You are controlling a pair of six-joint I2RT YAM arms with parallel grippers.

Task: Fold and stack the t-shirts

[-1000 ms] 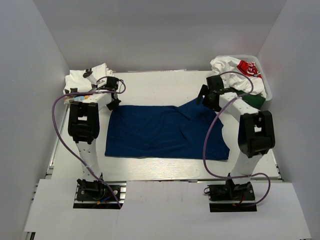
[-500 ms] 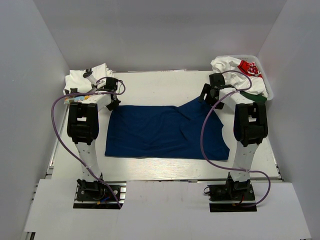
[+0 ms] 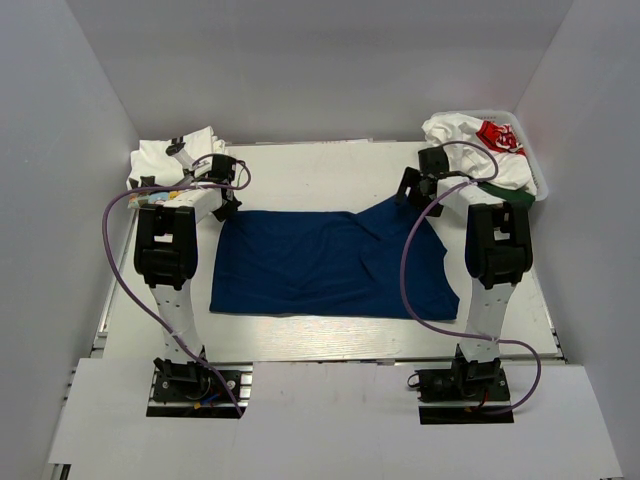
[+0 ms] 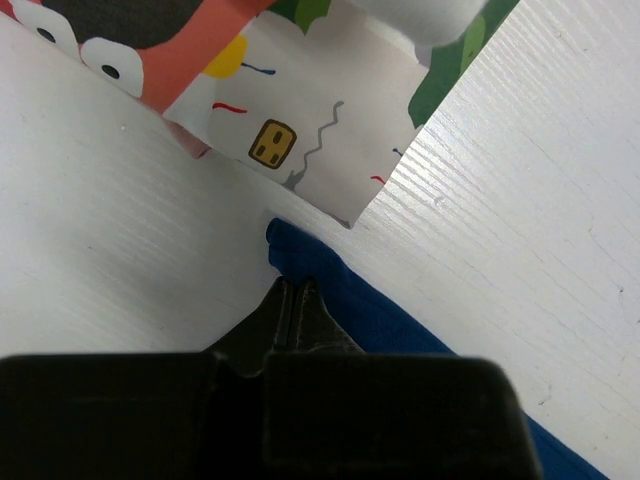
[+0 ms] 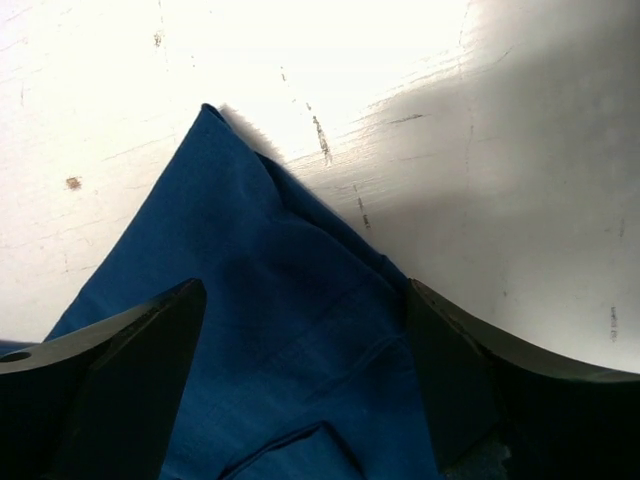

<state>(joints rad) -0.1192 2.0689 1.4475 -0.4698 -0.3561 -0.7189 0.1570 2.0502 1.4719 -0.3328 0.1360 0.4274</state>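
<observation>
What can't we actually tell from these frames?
- Left wrist view: whether the shut left gripper pinches the corner of the plain dark blue t-shirt; its own fingers cover the contact.
- Top view: how many white tees fill the white plastic mesh basket; they are bunched and the right arm overlaps them.
- Right wrist view: whether the open right gripper touches that t-shirt; height is unreadable.

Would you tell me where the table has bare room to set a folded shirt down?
Bare table runs beyond the dark blue t-shirt, between the folded stack and the basket; a narrower strip lies nearer the arm bases. Far corners are crowded.
</observation>
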